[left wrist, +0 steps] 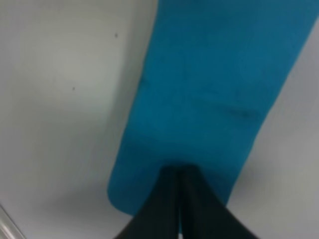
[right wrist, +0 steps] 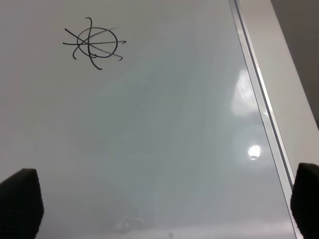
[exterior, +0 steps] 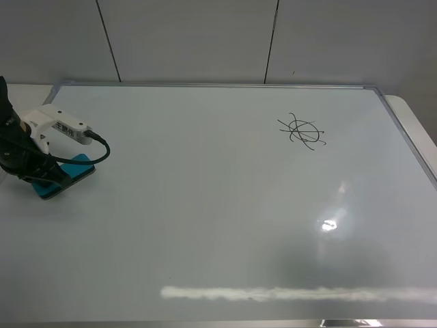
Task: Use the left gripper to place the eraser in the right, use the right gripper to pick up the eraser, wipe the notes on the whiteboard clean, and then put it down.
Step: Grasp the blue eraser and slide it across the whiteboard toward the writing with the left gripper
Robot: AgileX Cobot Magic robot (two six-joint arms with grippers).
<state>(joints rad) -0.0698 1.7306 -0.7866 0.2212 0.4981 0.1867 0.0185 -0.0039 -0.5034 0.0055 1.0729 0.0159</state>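
The teal-blue eraser (exterior: 80, 166) lies flat on the whiteboard (exterior: 205, 205) near its left edge. My left gripper (exterior: 49, 175) is down over the eraser's near end. In the left wrist view its two black fingers (left wrist: 164, 204) are pressed together, their tips on the eraser (left wrist: 209, 89) top, with nothing between them. The notes (exterior: 302, 131), a black oval crossed by strokes, sit at the board's upper right. My right gripper (right wrist: 164, 209) hangs open and wide above the whiteboard (right wrist: 174, 124), well short of the notes (right wrist: 93, 44). It is out of the high view.
The board's silver frame (right wrist: 259, 99) runs along the right, with the pale table edge (exterior: 416, 130) beyond it. Grey wall panels (exterior: 191, 37) stand behind the board. Bright light glare (exterior: 329, 225) marks the glossy surface.
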